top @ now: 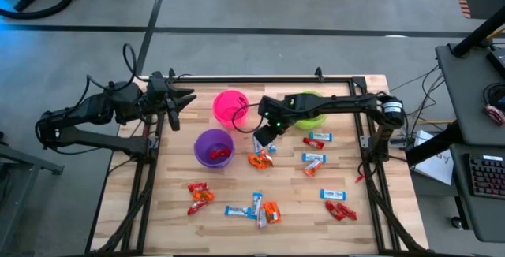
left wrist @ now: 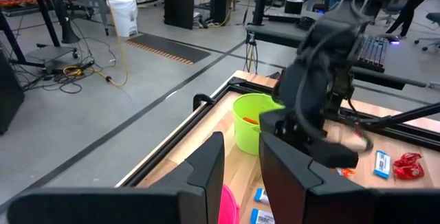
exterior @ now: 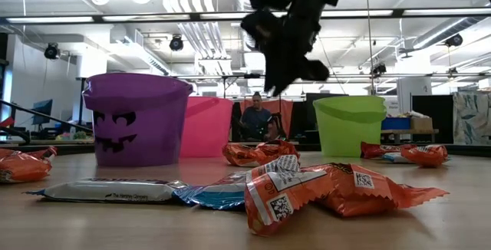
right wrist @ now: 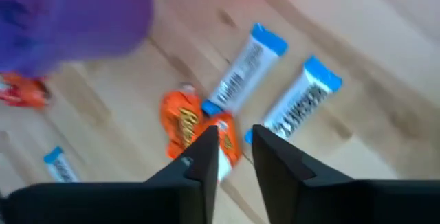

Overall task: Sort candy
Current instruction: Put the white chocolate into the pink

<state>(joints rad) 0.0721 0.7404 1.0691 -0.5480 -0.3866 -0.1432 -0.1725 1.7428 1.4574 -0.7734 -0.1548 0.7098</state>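
Observation:
My right gripper (top: 264,143) hangs over the table's middle, between the purple cup (top: 213,148) and the green cup. It is narrowly open and empty. In the low view it is high above the table (exterior: 288,54). My left gripper (top: 180,103) waits at the far left edge, narrowly open and empty. Red, orange and blue-and-white sweets lie flat on the table. The purple cup holds a red sweet (top: 222,154). The green cup (left wrist: 254,124) holds something orange. My right gripper holds nothing between its two fingers, which point down from above. In the right wrist view a blue-and-white bar and an orange sweet on the table show in the narrow gap. The bar lies on the table.
The pink cup (top: 230,107) and the green cup (top: 308,112) stand at the far edge, the purple cup nearer. Blue-and-white bars (top: 319,138) (top: 313,160) (top: 332,195) and red sweets (top: 341,210) lie at the right. Red sweets (top: 199,191), bars (top: 237,210) and an orange sweet (top: 271,212) lie near.

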